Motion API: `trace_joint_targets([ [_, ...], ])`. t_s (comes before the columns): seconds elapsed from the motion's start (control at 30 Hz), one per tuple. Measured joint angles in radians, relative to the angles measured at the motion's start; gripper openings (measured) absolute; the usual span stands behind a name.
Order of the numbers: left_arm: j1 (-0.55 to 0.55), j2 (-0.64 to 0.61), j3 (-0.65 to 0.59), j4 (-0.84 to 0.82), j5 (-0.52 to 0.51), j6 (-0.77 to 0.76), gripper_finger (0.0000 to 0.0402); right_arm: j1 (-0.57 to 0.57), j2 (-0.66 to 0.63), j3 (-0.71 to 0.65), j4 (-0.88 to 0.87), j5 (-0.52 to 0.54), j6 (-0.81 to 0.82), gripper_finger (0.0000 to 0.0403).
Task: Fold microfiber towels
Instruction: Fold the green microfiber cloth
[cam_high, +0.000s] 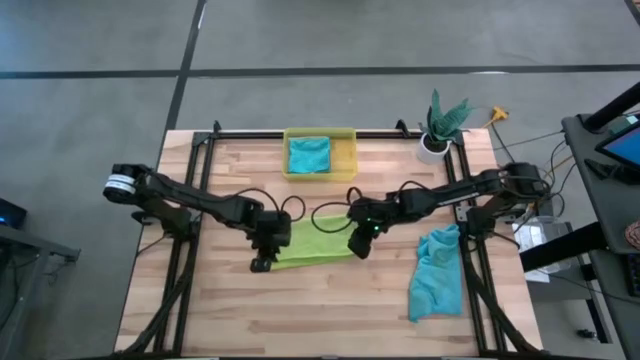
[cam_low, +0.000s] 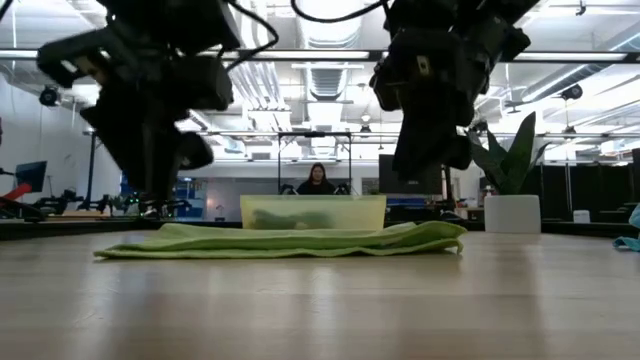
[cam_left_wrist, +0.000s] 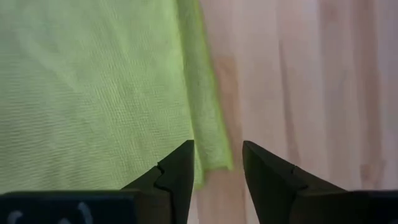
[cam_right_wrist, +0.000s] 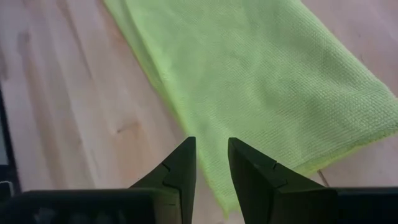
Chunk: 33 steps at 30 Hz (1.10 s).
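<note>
1. The left gripper hangs over the left end of the lime green towel, which lies folded into a flat strip at the middle of the bench. The left wrist view shows its fingers a narrow way apart with nothing between them, straddling the towel's near corner
2. The right gripper hovers just above the strip's right end, fingers likewise narrowly parted and empty, the cloth directly beneath
3. Behind the strip, one teal towel sits in the yellow bin; another teal towel lies crumpled at the bench's right side. No grey towel can be made out
4. Risks, as I judge them: with the fingers so close together, a pinch may catch only the top layer, so the fold peels open when lifted
5. If one end is gripped and the other missed, the strip would be dragged askew
6. The left gripper sits at the very corner; a slight offset would close on bare wood
</note>
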Motion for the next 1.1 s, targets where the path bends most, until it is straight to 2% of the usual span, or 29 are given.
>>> trace_joint_targets([
  [0.27,-0.004,0.077,-0.014,0.060,0.002,-0.078,0.0121,0.018,-0.033,0.000,-0.005,-0.006,0.139,0.0089],
  [0.5,-0.003,0.075,-0.006,0.111,0.001,-0.079,0.0121,0.041,-0.033,0.001,0.003,-0.007,0.306,0.0089],
  [0.8,-0.003,0.052,-0.010,0.075,-0.014,-0.078,0.0121,0.041,-0.031,0.001,0.030,0.005,0.412,0.0089],
  [0.97,-0.003,0.007,-0.012,0.062,-0.093,-0.071,0.0121,0.044,-0.026,0.001,0.063,0.074,0.510,0.0089],
  [1.1,-0.003,0.002,-0.014,0.116,-0.087,-0.076,0.0121,0.045,-0.026,0.001,0.122,0.115,0.574,0.0089],
])
